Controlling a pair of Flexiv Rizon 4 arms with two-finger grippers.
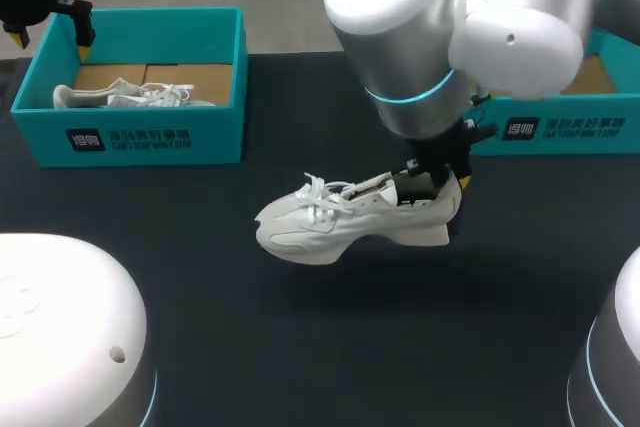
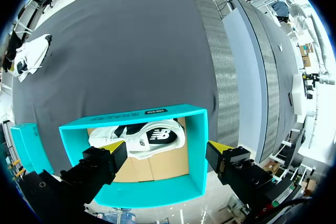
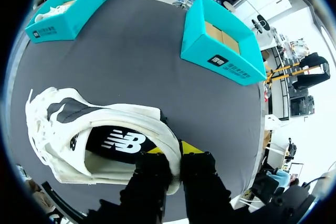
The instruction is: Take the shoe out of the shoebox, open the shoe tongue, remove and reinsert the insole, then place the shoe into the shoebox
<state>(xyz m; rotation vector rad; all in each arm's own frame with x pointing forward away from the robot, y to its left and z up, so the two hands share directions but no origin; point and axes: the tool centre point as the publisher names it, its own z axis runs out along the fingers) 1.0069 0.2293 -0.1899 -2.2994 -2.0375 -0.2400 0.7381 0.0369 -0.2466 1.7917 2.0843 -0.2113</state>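
The right pincer (image 3: 176, 157) pinches the heel of the white shoe (image 1: 345, 222) and holds it above the table (image 1: 300, 347). The shoe's toe points left. The left pincer (image 2: 165, 153) hangs open, far off, over a box (image 2: 197, 150).

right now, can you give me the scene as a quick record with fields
held shoe: white, over the middle of the table
insole: inside the held shoe
right gripper: shut on the held shoe's heel collar
left gripper: open, above the left shoebox
left shoebox: holds a second shoe
right shoebox: partly behind the right arm, cardboard floor showing
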